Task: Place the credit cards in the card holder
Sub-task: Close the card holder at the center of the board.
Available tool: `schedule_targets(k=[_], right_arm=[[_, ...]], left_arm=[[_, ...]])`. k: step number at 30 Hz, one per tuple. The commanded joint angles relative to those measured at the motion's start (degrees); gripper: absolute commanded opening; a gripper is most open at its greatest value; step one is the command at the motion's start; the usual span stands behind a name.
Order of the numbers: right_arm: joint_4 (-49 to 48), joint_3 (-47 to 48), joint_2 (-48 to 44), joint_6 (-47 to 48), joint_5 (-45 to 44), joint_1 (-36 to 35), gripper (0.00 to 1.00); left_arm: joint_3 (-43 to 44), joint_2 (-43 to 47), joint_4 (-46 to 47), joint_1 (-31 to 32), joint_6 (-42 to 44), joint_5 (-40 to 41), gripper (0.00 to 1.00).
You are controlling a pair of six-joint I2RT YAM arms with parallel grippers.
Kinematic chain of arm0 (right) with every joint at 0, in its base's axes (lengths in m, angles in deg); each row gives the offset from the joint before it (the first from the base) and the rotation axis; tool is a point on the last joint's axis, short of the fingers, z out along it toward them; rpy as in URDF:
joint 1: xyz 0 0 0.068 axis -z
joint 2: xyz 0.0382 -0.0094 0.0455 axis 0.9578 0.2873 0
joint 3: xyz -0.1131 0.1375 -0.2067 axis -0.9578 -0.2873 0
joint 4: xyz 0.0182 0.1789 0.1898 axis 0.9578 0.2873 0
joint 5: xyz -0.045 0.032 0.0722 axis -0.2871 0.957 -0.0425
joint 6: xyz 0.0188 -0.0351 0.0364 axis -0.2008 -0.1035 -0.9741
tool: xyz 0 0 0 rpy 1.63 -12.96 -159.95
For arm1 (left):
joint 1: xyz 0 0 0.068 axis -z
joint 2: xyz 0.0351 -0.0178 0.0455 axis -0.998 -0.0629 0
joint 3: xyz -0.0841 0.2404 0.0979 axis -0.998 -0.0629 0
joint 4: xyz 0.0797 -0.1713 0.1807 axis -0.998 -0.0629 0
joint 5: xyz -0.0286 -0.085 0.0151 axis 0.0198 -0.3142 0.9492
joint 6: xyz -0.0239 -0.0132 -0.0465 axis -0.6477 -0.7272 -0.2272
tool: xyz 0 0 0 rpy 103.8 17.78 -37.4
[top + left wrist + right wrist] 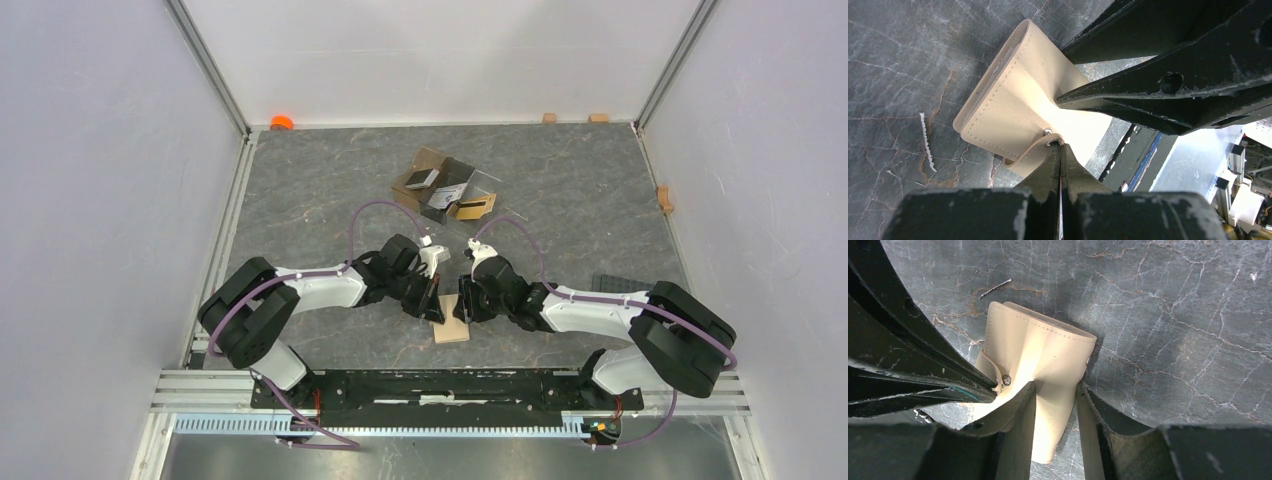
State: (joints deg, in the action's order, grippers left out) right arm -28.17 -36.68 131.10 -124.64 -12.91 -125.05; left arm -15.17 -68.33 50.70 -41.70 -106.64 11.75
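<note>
- The wallet sits near the bench's near edge, between the two arms and folded. I cannot tell whether it rests flat or is slightly raised.
- The left fingers are pinched tight on the end of the tab, just beside the snap. I cannot make out whether the snap is already parted.
- The right fingers stand half wide, astride the wallet and clamping it from both sides.
- The step in hand, I judge, is opening the wallet. Pull the tab straight off while the right grip holds firm, because a sideways tug could twist the soft leather loose.
- The cards lie in the box, well apart, toward the far wall.
- Open bench lies between wallet and box. The rail is close behind, so work away from it.
</note>
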Motion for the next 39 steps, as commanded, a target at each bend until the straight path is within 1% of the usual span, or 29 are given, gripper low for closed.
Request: schedule_targets(k=[1,7,25,39], right_arm=[[6.1,-2.4,1.9,1.4,-0.1,-0.4,0.4],[6.2,-2.3,2.0,1.5,-0.1,-0.4,0.4],[6.5,-2.1,2.0,1.6,-0.1,-0.5,0.4],[6.4,-2.1,2.0,1.5,0.0,-0.5,0.4]], left_arm=[[0.9,-1.0,2.1,-0.1,2.8,3.5,0.02],[-0.1,0.7,2.2,-1.1,2.8,4.1,0.02],[-0.6,1.2,1.5,-2.0,3.5,4.8,0.02],[0.2,-0.5,1.5,-2.0,4.1,3.0,0.02]])
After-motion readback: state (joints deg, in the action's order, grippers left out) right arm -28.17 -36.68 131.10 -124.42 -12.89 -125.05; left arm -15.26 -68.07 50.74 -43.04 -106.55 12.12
